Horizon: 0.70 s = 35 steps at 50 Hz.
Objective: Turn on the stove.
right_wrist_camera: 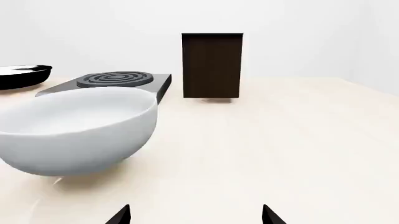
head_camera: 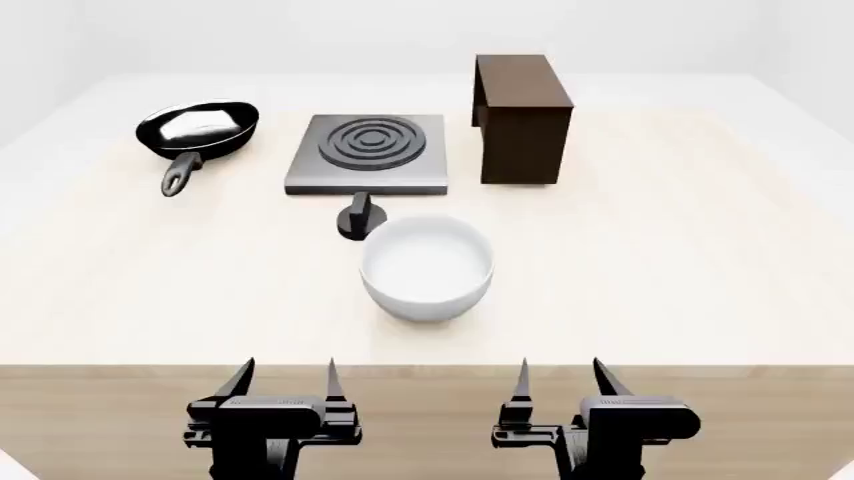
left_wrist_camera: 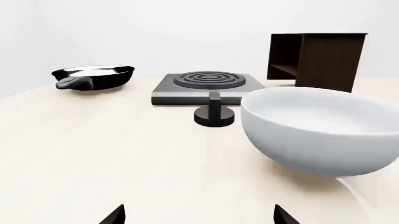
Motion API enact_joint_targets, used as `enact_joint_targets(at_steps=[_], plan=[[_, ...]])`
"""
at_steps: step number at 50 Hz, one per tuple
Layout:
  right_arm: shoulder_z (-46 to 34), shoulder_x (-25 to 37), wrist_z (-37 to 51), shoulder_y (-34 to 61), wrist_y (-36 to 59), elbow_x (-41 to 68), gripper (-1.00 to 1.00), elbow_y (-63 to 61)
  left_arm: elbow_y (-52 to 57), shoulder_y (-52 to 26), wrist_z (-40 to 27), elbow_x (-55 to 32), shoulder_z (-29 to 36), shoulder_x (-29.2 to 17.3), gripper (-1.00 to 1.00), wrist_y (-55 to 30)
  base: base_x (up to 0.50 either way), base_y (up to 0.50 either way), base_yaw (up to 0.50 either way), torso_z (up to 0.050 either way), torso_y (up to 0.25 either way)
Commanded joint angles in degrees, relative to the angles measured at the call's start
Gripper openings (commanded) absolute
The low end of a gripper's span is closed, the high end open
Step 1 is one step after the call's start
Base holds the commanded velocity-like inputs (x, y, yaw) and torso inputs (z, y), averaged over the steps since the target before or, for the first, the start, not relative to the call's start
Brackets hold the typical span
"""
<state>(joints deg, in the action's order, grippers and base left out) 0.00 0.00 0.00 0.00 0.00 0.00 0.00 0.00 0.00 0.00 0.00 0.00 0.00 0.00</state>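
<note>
Stove: the stove (head_camera: pixel 367 152) sits toward the far middle of the surface (head_camera: pixel 694 270), a flat grey plate with ring coils, square to you.
Knob: its knob (head_camera: pixel 358 216) stands just in front of the plate's near edge, black and round, with its bar handle pointing roughly toward you and the plate.
Left pincer: your left pincer (head_camera: pixel 284 378) hangs at the near edge of the surface, jaws spread, gripping nothing.
Right pincer: your right pincer (head_camera: pixel 561 378) hangs beside it, also spread and empty.
Progress: I judge the task not yet begun, since both arms are well apart from the knob.
Obstacle: the white bowl (head_camera: pixel 427 267) stands just beside the knob on its near right side, between the knob and your right pincer.
Risk 1: coming in from the right, you would likely shove the bowl into the knob or the plate.
Risk 2: from the left wrist view the knob (left_wrist_camera: pixel 214 112) shows a clear line, so that arm looks safer.
Risk 3: a shallow pinch on the thin bar may slip as you twist.
Bystanders: the frying pan (head_camera: pixel 198 132) and the dark shelf (head_camera: pixel 521 115) flank the stove, clear of your path.
</note>
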Motion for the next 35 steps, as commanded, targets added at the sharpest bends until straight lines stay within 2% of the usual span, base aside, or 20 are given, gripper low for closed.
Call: enact_joint_targets(at_steps=[1, 13, 35], plan=[[-0.9, 0.6, 0.9, -0.1, 0.0, 0.6, 1.00, -0.1, 0.2, 0.1, -1.7, -1.4, 1.7, -1.4, 1.00, -0.1, 0.00, 0.00, 0.00, 0.000, 0.000], [-3.3, 2.7, 3.1, -0.3, -2.1, 2.4, 1.00, 0.2, -0.3, -0.1, -3.4, -3.1, 3.5, -3.0, 1.00, 0.3, 0.00, 0.05, 0.00, 0.000, 0.000], [-5.9, 4.7, 5.2, -0.8, -3.6, 3.2, 1.00, -0.3, 0.2, -0.1, -5.3, -4.6, 5.6, -4.8, 1.00, 0.3, 0.00, 0.49, 0.00, 0.000, 0.000]])
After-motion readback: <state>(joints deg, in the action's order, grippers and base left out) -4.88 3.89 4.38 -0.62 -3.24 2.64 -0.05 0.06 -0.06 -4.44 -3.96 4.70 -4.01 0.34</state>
